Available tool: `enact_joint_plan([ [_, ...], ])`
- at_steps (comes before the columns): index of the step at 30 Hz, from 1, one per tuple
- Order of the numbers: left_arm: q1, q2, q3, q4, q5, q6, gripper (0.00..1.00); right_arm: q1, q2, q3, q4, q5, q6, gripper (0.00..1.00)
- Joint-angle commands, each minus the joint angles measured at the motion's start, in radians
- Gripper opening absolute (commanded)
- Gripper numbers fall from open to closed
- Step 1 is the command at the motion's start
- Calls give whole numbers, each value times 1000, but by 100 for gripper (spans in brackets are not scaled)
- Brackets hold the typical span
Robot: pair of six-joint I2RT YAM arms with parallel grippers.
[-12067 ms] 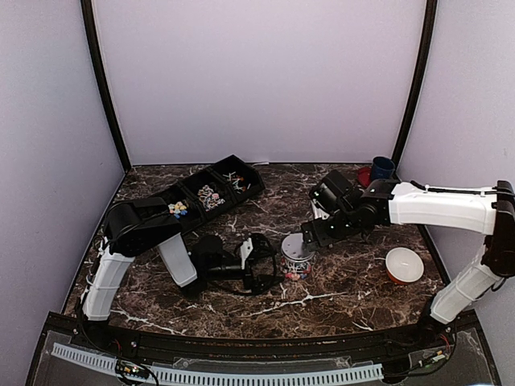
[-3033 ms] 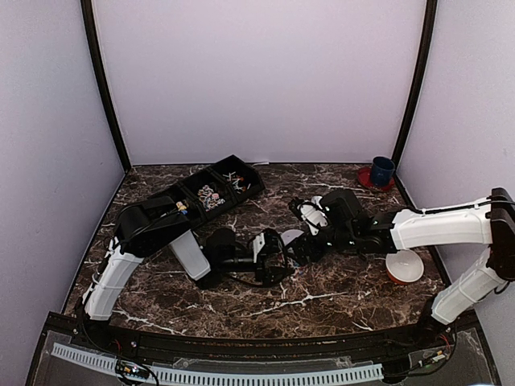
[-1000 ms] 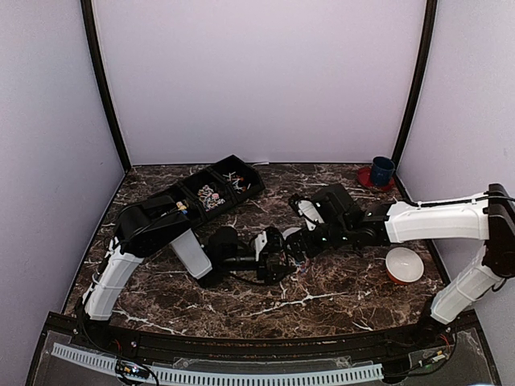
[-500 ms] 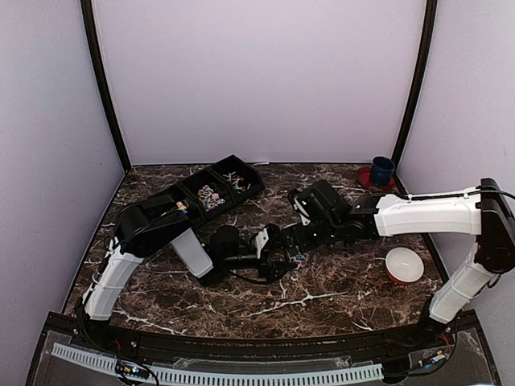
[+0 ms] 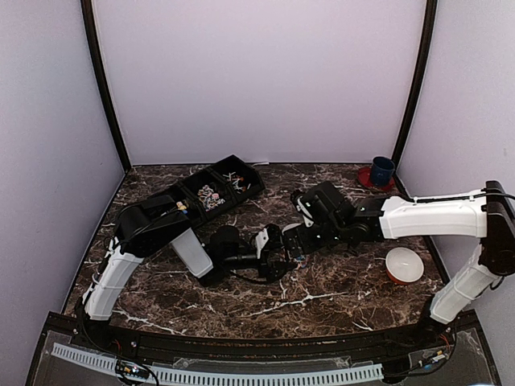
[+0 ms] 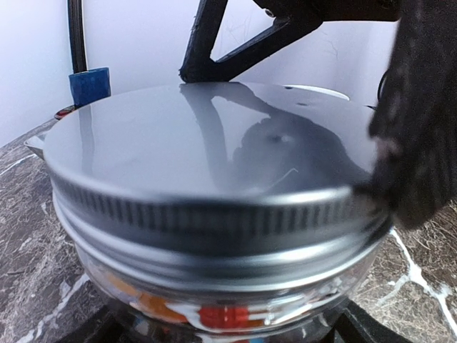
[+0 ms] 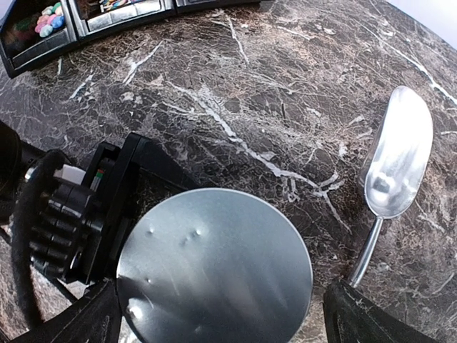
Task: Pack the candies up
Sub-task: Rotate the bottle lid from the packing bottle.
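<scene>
Nearest the arm bases, at the middle of the bench, the left tool is spread wide and clamped around a small clear jar, one dark finger of the right tool beside the rim on the jar's right. A metal lid sits flat on the jar. Through the glass beneath it some of the candies show, red and orange.

Directly above the lid hangs the right tool, its fingers parted wider than the lid, one to each side. They appear clear of the rim and hold nothing.

This looks like the closing-up step: the jar is filled and capped. Whether the lid is screwed down or only resting cannot be told. If it is loose, the next move calls for the right tool to drop squarely, close on the lid's edge and turn it, while the left tool keeps the jar from spinning.

Just beyond the jar a metal scoop lies on the bench, bowl up and empty. Farther back on the left, the black tray holds more candies.
</scene>
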Motion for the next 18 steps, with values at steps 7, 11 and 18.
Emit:
enact_joint_plan([
  [7, 6, 54, -45, -234, -16, 2, 85, -9, -57, -36, 38, -5, -65, 98],
  [11, 6, 54, -47, -231, -14, 1, 86, -9, -75, -62, 61, -57, -83, 98],
  [18, 7, 54, -51, -217, 15, 2, 86, -65, -191, -135, 154, -186, -88, 98],
])
